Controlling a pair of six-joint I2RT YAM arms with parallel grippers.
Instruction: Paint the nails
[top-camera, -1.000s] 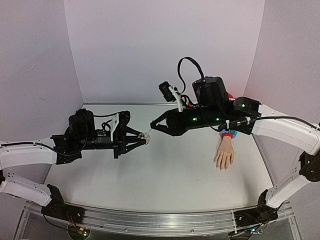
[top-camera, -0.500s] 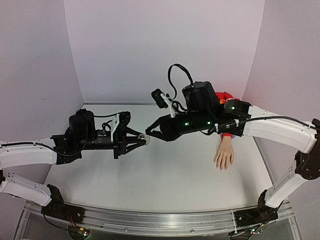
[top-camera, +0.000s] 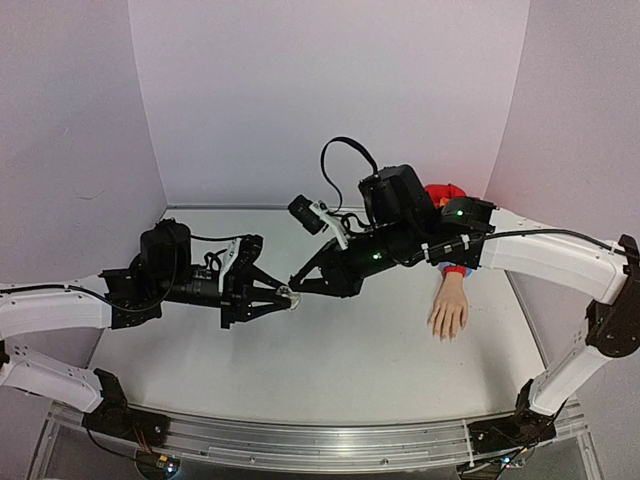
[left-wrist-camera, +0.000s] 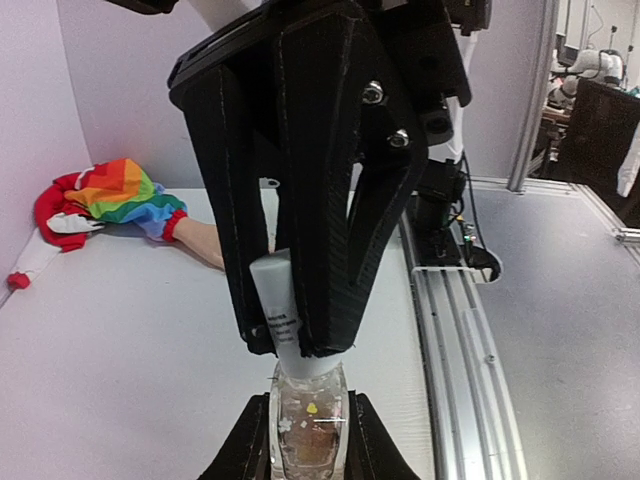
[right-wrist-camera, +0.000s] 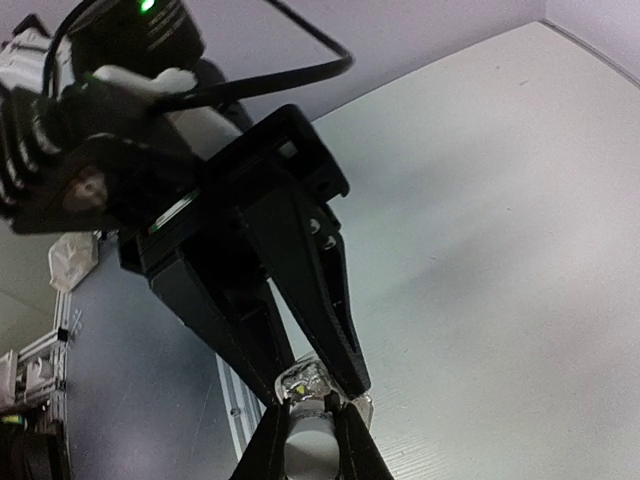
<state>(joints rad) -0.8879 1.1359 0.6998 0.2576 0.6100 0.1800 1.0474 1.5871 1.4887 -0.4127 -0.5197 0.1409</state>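
Observation:
A small clear bottle (left-wrist-camera: 312, 440) with flecks inside sits between the jaws of my left gripper (left-wrist-camera: 308, 422), which is shut on it. My right gripper (right-wrist-camera: 308, 425) is shut on the white cap (right-wrist-camera: 308, 458), and the cap (left-wrist-camera: 280, 310) sits on top of the bottle. The two grippers meet tip to tip above the table, left gripper (top-camera: 282, 297) against right gripper (top-camera: 298, 284). The pale fake hand (top-camera: 449, 310) lies flat at the right, fingers toward the near edge. Its nails are too small to make out. The rainbow sleeve (left-wrist-camera: 120, 192) lies behind it.
A red part of the sleeve (top-camera: 445, 192) bunches near the back right corner. An aluminium rail (top-camera: 320, 440) runs along the table's near edge. Pale walls close in the back and both sides.
My right gripper has moved left and down with the cap until it met the bottle. The left gripper has dipped slightly lower with the bottle. The fake hand has not moved.

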